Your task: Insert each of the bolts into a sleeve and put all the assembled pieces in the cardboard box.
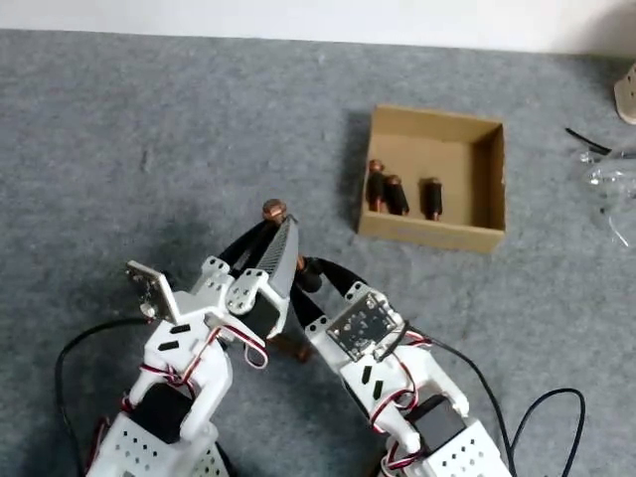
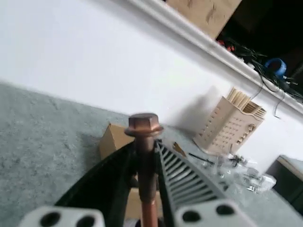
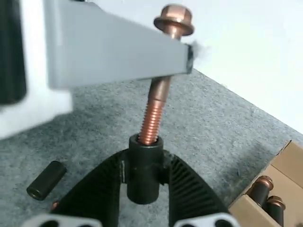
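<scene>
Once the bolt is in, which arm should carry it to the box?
Probably the right. Its gripper holds the black cylindrical sleeve with the tip of the copper hex-head bolt in it, and that arm sits nearer the brown cardboard box.

left gripper point(image 2: 144, 151), clamped on the copper-coloured metal hex bolt point(image 2: 144, 127), sits just above the right gripper point(image 3: 143, 163), which grips the black cylindrical sleeve point(image 3: 143, 177). the bolt's tip is inside the sleeve's top. ahead and to the right of both grippers, the open brown cardboard box point(image 1: 427, 234) rests on the grey carpeted table point(image 1: 149, 129), with three bolt-and-sleeve assemblies point(image 1: 396, 195) side by side inside. a second black sleeve point(image 3: 46, 179) lies on the carpet near the right gripper, on the side away from the box.
</scene>
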### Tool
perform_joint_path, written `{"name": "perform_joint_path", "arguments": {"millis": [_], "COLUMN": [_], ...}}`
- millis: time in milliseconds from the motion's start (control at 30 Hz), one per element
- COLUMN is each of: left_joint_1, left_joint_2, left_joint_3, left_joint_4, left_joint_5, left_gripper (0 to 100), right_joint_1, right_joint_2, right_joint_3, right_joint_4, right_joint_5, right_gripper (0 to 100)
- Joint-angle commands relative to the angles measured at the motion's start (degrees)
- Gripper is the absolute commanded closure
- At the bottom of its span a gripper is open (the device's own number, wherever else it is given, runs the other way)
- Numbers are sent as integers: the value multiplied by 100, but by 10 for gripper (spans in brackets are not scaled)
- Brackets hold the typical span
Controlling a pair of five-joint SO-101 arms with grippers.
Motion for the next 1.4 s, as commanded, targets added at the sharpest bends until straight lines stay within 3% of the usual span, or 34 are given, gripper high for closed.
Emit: {"name": "perform_joint_path", "arguments": {"millis": [0, 533, 633, 833, 933, 1133, 1300, 1367], "left_joint_1": [154, 259, 374, 312, 312, -13, -391, -593], "left_joint_2": [-40, -84, -84, -84, -84, -66, -84, -84], "left_joint_3": [119, 119, 119, 119, 119, 119, 119, 13], "left_joint_4": [-62, 1055, 1125, 1090, 1099, 1125, 1099, 1090], "left_joint_5": [-26, -237, -598, -598, -589, -35, -9, 352], "left_gripper": [994, 994, 994, 992, 926, 649, 657, 681], "right_joint_1": [-66, 365, 374, 374, 382, 585, 593, 593], "right_joint_2": [-57, -66, -66, -66, -66, -66, -66, -66], "right_joint_3": [857, 857, 857, 857, 857, 857, 857, 857], "right_joint_4": [-48, -84, -84, -84, -84, -84, -84, -84], "right_joint_5": [35, 18, 35, 44, 44, 26, 18, 26], "right_gripper": [994, 994, 994, 994, 994, 994, 994, 994]}}
